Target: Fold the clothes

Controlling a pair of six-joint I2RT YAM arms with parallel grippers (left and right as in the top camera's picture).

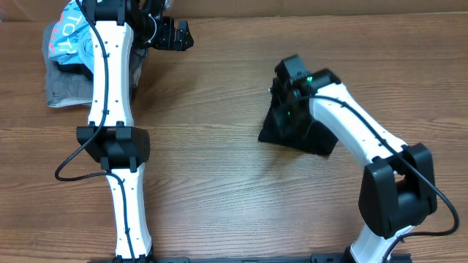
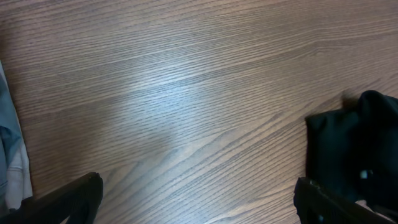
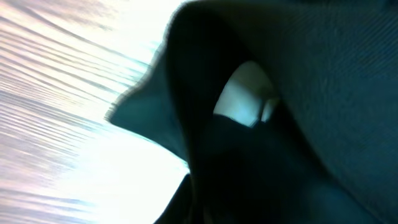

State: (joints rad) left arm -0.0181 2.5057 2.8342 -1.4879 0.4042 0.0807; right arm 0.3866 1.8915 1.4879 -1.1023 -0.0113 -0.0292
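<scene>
The black shirt [image 1: 292, 135] is bunched into a small peaked heap right of the table's middle. My right gripper [image 1: 287, 95] is at the top of the heap, and the fabric rises to it like a tent, so it looks shut on the shirt. In the right wrist view, dark shirt fabric [image 3: 323, 74] fills the middle and right of the frame and hides the jaws; a small white patch [image 3: 245, 99] shows through. My left gripper [image 1: 175, 35] is open and empty at the far left of the table. In the left wrist view, its jaws [image 2: 199, 193] are spread wide over bare wood, with the shirt [image 2: 354, 149] at the right edge.
A light blue garment with lettering [image 1: 69, 33] lies on a grey folded garment [image 1: 66, 84] at the far left corner, partly under my left arm. Its edge shows in the left wrist view [image 2: 9, 149]. The table is brown wood.
</scene>
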